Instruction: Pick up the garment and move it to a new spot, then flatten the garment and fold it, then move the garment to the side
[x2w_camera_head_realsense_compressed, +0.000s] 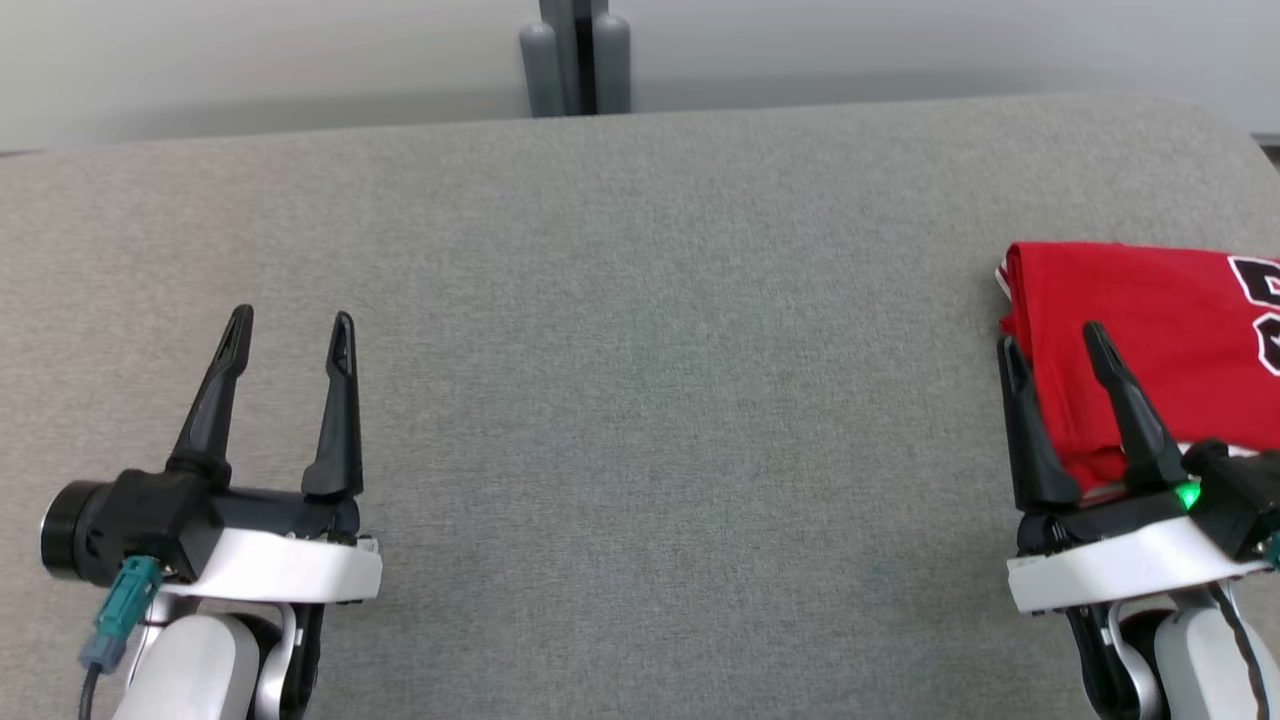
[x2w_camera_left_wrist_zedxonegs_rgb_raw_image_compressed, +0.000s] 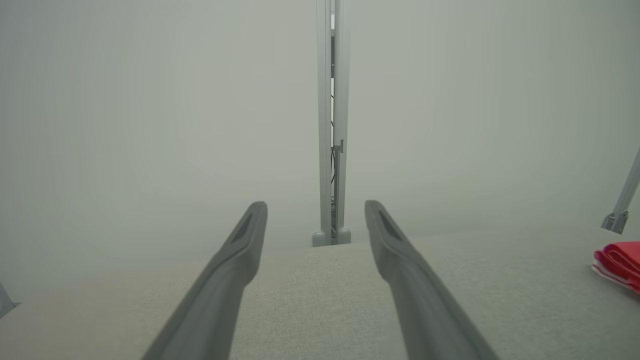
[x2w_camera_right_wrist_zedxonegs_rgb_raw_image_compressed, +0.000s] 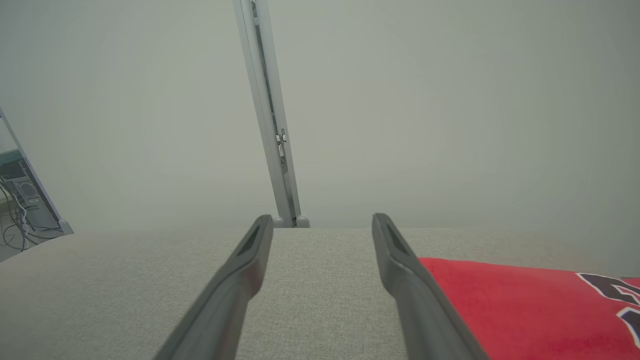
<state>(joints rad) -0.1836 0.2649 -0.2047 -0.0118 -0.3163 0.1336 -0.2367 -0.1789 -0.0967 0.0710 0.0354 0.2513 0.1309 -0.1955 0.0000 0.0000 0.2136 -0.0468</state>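
Note:
The garment (x2w_camera_head_realsense_compressed: 1150, 330), a red jersey with black white-edged print, lies folded at the right edge of the grey table (x2w_camera_head_realsense_compressed: 640, 330). Its red cloth (x2w_camera_right_wrist_zedxonegs_rgb_raw_image_compressed: 525, 310) runs along the right of the right wrist view, and its folded edge with white trim (x2w_camera_left_wrist_zedxonegs_rgb_raw_image_compressed: 620, 265) peeks in at the far right of the left wrist view. My right gripper (x2w_camera_head_realsense_compressed: 1055, 345) hovers open over the garment's near left corner, nothing between its fingers. Far to the left, my left gripper (x2w_camera_head_realsense_compressed: 292, 322) stands open above bare table, holding nothing.
A grey upright post (x2w_camera_head_realsense_compressed: 575, 55) stands behind the table's far edge, in front of a pale wall. The table's right far corner is rounded. A rack with cables (x2w_camera_right_wrist_zedxonegs_rgb_raw_image_compressed: 20, 200) shows at the left of the right wrist view.

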